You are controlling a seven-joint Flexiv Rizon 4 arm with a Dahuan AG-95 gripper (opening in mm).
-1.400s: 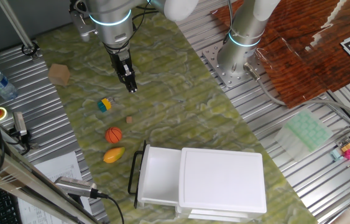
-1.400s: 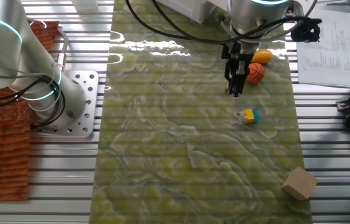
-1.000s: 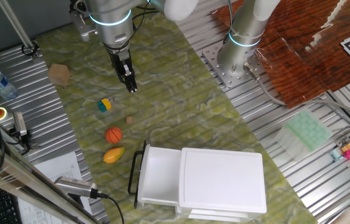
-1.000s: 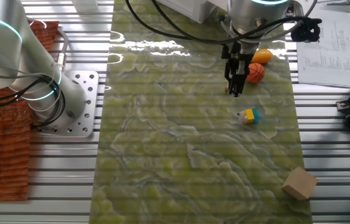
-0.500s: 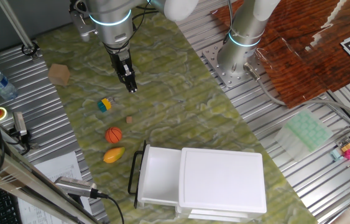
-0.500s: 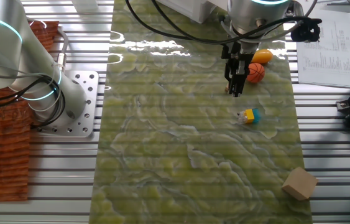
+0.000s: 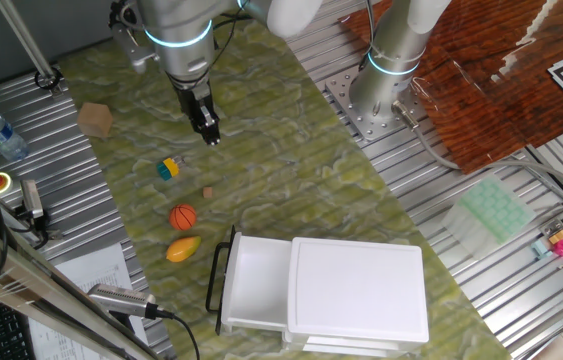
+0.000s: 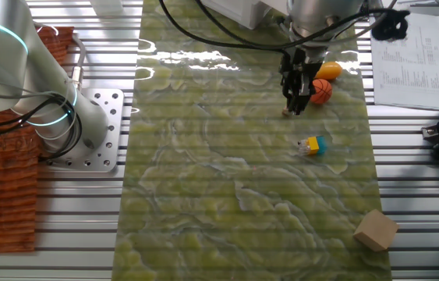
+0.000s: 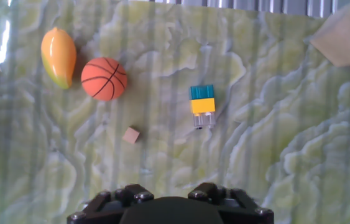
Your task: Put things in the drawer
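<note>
White and boxy, the cabinet [image 7: 358,293] is the largest thing; it sits well apart from the end effector [image 7: 208,131], on the far side of the toys. Its drawer [image 7: 253,281] is pulled out toward the toys with the black bar handle [image 7: 218,282] in front. I judge it is open like this so that each toy can be dropped in from above, and nothing lies in it yet.

Green marbled cloth covers the worktop [image 7: 261,150], and all the small things lie on it.

A tan cardboard cube [image 7: 95,119] rests off to one side of the end effector, away from the drawer. I cannot tell if it belongs to the task.

The end effector hangs above the cloth and carries nothing. Its fingers look pressed close together in both fixed views, though they are too small to be certain. In the hand view the fingertips are visible.

The basketball [image 9: 104,79] and the mango [image 9: 58,56] lie near each other, between the end effector and the drawer. The yellow-and-teal block [image 9: 202,102] is nearer and stands alone. The tiny brown cube [image 9: 130,135] is the nearest toy in the hand view.

Probably the arm is high so the camera sees all toys before choosing one.
</note>
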